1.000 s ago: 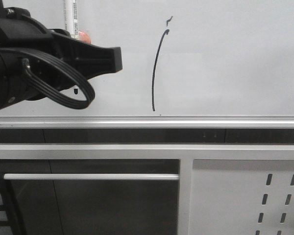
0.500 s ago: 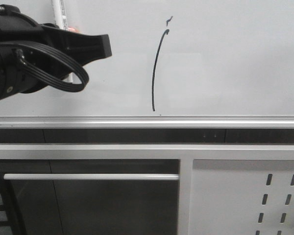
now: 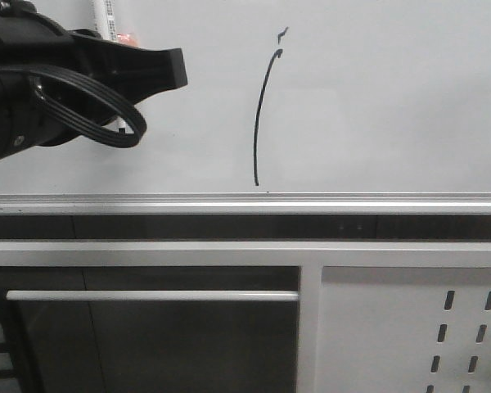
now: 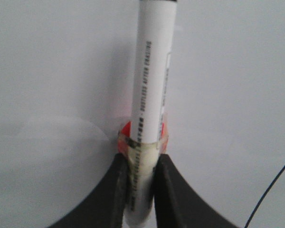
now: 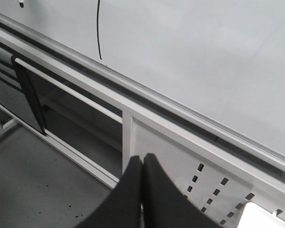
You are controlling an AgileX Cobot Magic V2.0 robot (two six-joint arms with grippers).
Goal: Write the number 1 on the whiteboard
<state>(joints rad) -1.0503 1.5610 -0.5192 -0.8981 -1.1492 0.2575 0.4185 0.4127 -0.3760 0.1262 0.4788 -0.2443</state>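
The number 1 (image 3: pixel 260 123) is a long, slightly curved black stroke on the whiteboard (image 3: pixel 385 106), with a small tick (image 3: pixel 283 33) above its top. My left gripper (image 3: pixel 151 67) is at the upper left, well left of the stroke. It is shut on a white marker (image 3: pixel 105 16) wrapped in red tape. In the left wrist view the fingers (image 4: pixel 141 164) clamp the marker (image 4: pixel 152 71) near its writing end, and its tip is out of view. My right gripper (image 5: pixel 142 161) is shut and empty, low in front of the stand. The stroke (image 5: pixel 98 33) also shows there.
A silver frame rail (image 3: pixel 311 199) runs along the board's lower edge. Below it are a horizontal bar (image 3: pixel 147 295) and a grey perforated panel (image 3: pixel 462 327), which also shows in the right wrist view (image 5: pixel 213 178). A black cable loop (image 3: pixel 106 123) hangs from my left arm.
My left gripper has moved up and to the left with the marker, away from the stroke. The stroke and tick are unchanged.
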